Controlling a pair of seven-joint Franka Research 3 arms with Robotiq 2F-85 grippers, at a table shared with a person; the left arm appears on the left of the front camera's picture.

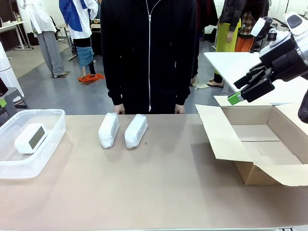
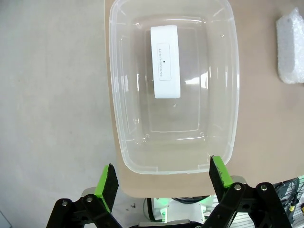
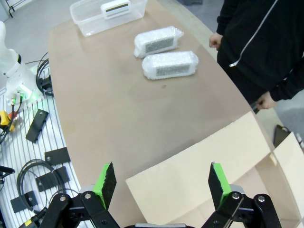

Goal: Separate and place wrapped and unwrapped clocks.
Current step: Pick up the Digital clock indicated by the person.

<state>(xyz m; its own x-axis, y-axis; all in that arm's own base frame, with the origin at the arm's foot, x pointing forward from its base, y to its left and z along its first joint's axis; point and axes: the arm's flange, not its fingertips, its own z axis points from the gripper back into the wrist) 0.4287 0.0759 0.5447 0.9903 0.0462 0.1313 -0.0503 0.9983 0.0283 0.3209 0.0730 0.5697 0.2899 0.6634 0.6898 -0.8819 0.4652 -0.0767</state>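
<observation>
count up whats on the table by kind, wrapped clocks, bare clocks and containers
wrapped clocks: 2, side by side on the table
bare clock: 1, inside the tub
clear plastic tub: 1
cardboard box: 1, open
total: 5

bundles [image 1: 108, 130] white bubble-wrap | clock [image 1: 29, 138] white, screen [image 1: 38, 136] seemingly grey-green | tub [image 1: 48, 111] clear | box [image 1: 226, 139] tan

A robotics lab or workshop hall: a white robot arm [image 1: 293, 21] is hanging over a brown worktop [image 1: 154, 192], black cables [image 3: 28, 171] and black plates [image 3: 57, 155] are lying on a white slatted surface [image 3: 12, 152] beside it, and another white table [image 1: 231, 65] is standing on grey floor [image 1: 43, 91] behind.
</observation>
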